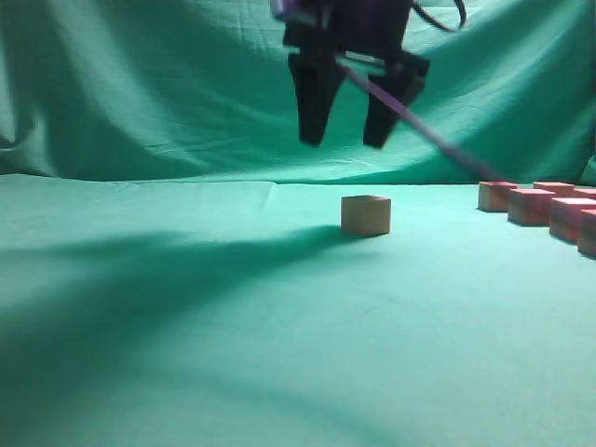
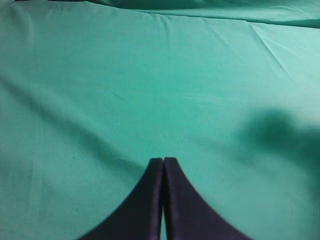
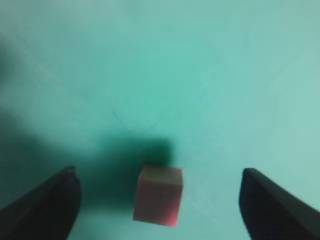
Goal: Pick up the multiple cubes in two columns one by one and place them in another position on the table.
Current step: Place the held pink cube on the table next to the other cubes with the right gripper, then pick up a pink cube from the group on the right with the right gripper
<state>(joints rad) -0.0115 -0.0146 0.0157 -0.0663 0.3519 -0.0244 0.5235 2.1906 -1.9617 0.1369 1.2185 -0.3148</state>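
One tan-sided cube (image 1: 365, 214) stands alone on the green table (image 1: 233, 307), a little right of centre. My right gripper (image 1: 345, 140) hangs well above it, open, with nothing between its black fingers. In the right wrist view the same cube (image 3: 157, 197) shows its pinkish face on the cloth below, midway between the spread fingers of the right gripper (image 3: 159, 171) and touching neither. Several more cubes (image 1: 531, 207) sit in rows at the right edge. My left gripper (image 2: 163, 160) is shut over bare cloth and holds nothing; it does not show in the exterior view.
A draped green backdrop (image 1: 140, 93) rises behind the table. A purple cable (image 1: 419, 126) slants down from the right arm toward the rows of cubes. A broad shadow lies across the cloth on the left (image 1: 112, 279).
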